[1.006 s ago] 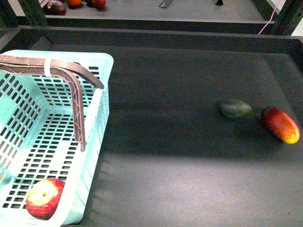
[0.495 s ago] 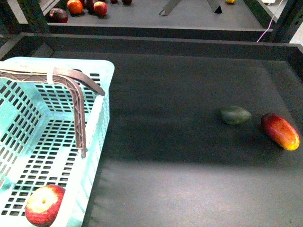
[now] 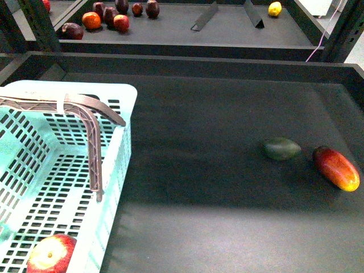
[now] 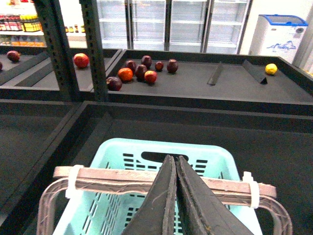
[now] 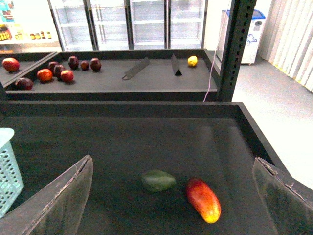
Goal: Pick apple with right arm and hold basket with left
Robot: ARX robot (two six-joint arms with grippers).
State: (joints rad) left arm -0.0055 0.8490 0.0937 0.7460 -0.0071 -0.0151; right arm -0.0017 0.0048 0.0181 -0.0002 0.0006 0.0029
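Front view: the turquoise basket sits at the near left of the dark table, its brown swing handle raised across the top where an arm could reach it. The red apple lies inside the basket at its near corner, on the slotted floor, so the fruit seems already delivered. A dark green oval fruit and a red-and-yellow mango lie just beside each other at the far right, well apart from the basket. Neither arm shows here.

Left wrist view: the left gripper hangs above the handle with its fingers pressed together and nothing between them. It is lined up over the handle's middle, probably to steady the basket.

Right wrist view: the right gripper has its fingers spread wide and empty, looking down on the green fruit and mango. Only the basket's corner shows at the left; the apple is out of sight.
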